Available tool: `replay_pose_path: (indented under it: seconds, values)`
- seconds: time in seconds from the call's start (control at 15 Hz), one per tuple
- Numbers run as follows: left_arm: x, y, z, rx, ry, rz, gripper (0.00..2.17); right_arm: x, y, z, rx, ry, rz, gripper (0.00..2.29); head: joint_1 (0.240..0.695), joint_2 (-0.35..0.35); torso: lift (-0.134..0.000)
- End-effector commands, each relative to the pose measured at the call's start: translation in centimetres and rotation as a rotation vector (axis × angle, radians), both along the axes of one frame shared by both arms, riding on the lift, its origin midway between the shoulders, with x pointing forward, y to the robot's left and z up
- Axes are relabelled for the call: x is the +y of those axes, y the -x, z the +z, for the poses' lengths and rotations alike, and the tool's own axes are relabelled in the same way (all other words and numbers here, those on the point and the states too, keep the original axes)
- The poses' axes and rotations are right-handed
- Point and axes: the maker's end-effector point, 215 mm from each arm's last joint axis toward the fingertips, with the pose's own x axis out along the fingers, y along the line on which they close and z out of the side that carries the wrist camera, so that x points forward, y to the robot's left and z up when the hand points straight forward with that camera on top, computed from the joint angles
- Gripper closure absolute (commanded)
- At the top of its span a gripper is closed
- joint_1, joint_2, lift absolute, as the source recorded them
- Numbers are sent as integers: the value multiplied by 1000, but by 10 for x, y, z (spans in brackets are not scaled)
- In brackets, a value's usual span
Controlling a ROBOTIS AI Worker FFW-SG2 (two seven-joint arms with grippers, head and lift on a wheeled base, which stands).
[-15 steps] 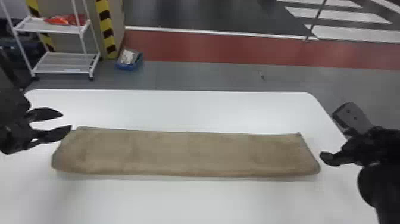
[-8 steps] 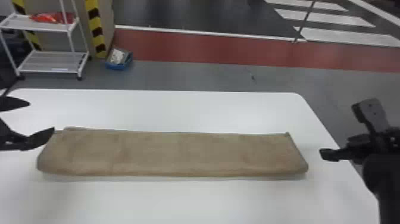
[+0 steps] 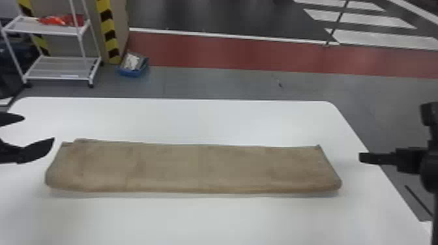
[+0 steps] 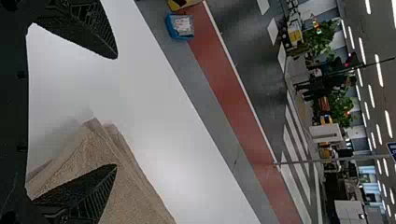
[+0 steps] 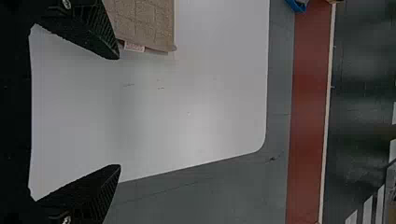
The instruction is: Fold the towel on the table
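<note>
At the left, the left gripper [image 3: 39,128] stood wide and empty beside the far corner of the towel's left end; whether its lower finger touched the cloth could not be told. The tan towel [image 3: 195,169] lay flat on the white table [image 3: 211,221] as a long strip running from side to side, its layers slightly uneven at the far left corner. The lengthwise folding looked done, and the step in hand seemed to be getting ready for a fold across the strip. That called for a finger beneath all the layers at one end, a firm pinch, then a lift and carry inward; catching only the top layer could open the strip. At the right, well apart from the towel's end, the right gripper [image 5: 119,112] was also wide and empty, with a small label [image 5: 134,46] at the towel's edge showing in its wrist view. The head view cut off most of the left gripper, the right gripper's fingers lined up there, hiding their gap, and the strip's underside was hidden.
</note>
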Motion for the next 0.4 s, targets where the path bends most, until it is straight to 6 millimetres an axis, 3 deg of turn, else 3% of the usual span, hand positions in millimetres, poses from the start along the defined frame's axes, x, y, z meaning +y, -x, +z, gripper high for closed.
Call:
replay_pose_path:
  seconds: [0.0, 0.33]
  values:
    - [-1, 1, 0, 6, 5, -2, 66, 0, 3, -3, 6, 1, 0, 60, 695, -162, -125]
    - [-4, 5, 3, 13, 8, -13, 66, -2, 10, -9, 15, -4, -11, 66, 695, -169, -125]
